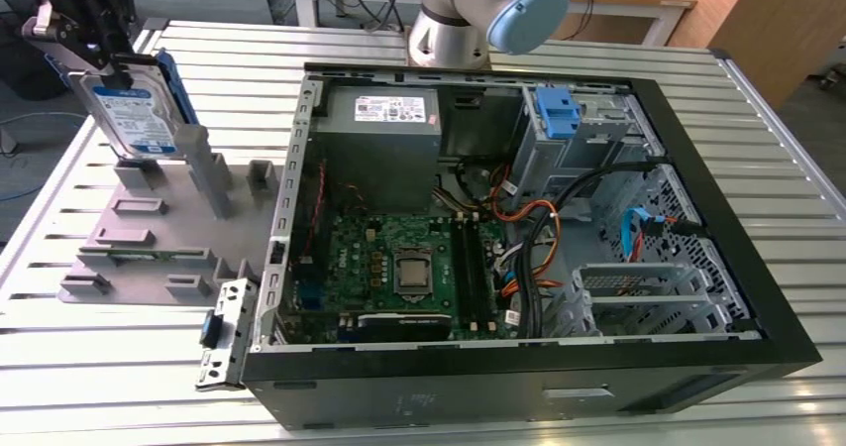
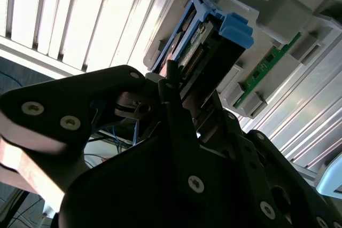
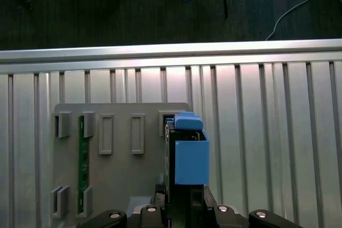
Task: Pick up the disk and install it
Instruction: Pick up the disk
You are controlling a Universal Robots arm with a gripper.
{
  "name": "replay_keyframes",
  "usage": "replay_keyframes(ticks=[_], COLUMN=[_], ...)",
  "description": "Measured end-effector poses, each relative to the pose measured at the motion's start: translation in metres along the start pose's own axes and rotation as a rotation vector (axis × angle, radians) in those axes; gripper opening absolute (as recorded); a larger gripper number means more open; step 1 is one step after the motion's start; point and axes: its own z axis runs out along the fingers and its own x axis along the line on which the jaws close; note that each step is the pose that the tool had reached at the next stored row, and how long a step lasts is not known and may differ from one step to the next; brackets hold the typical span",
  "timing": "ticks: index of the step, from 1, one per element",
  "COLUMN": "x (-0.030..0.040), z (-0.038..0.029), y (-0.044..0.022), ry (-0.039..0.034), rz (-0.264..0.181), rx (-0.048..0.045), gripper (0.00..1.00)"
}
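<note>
- One gripper (image 1: pixel 103 61), 10 o'clock in exterior view, clamped on upper end of disk (image 1: pixel 133 114).
- Disk upright, label twd cam, blue rail on its 3 o'clock edge.
- Disk sits at 11 o'clock end of grey fixture (image 1: pixel 185 233); touching it or not, can't tell.
- Open PC case (image 1: pixel 463 387) at fixture's 3 o'clock, well apart from disk.
- Blue latch (image 1: pixel 561 114) at case's 1 o'clock.

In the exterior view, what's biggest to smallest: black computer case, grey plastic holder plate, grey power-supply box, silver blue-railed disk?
Largest first:
black computer case
grey plastic holder plate
grey power-supply box
silver blue-railed disk
The last two are close; distance from the camera may skew them.
</note>
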Motion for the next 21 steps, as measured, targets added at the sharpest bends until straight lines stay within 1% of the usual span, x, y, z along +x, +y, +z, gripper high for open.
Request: replay_keyframes(ticks=[10, 21], x=[-0.0001, -0.0004], z=[-0.0034, -0.0108], y=[0.0001, 0.0004], ry=[0.0002, 0.0001], rz=[0.0, 0.0], rx=[-0.0002, -0.0001], gripper=[0.35, 0.35])
